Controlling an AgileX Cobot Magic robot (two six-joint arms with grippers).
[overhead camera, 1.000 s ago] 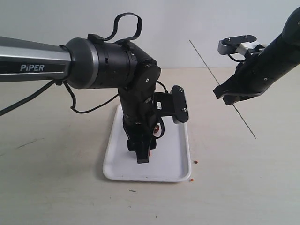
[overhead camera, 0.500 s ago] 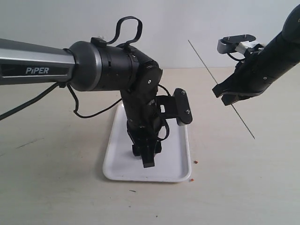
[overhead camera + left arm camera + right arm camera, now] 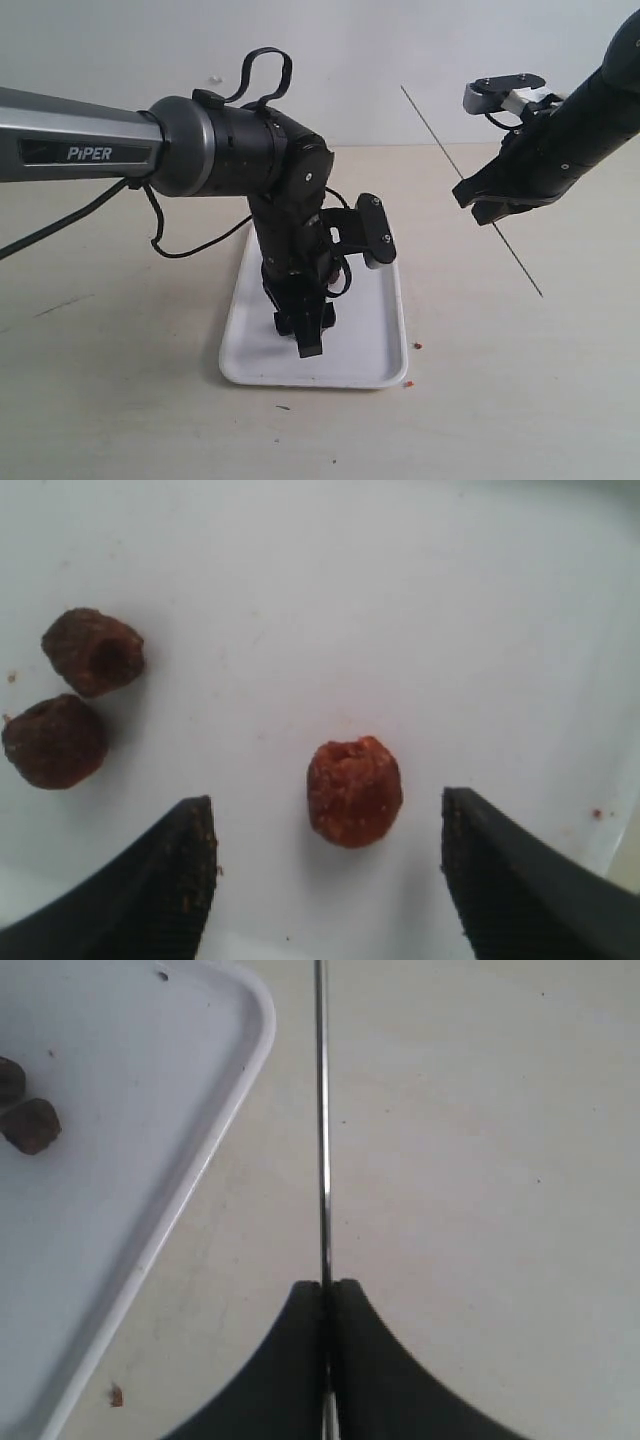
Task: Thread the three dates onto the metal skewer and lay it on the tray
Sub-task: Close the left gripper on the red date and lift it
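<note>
The left pincer (image 3: 306,338) is spread wide and points down over the tray (image 3: 378,345). One date (image 3: 355,792) lies on the tray floor between its fingers, clear of both, and the other two dates (image 3: 93,652) (image 3: 55,742) lie close together off to one side. The right pincer (image 3: 328,1295) is pressed together on the metal skewer (image 3: 322,1110) and holds it tilted in the air above the counter (image 3: 520,400), beside the tray.

Left hand (image 3: 308,340) slightly lower.
</note>
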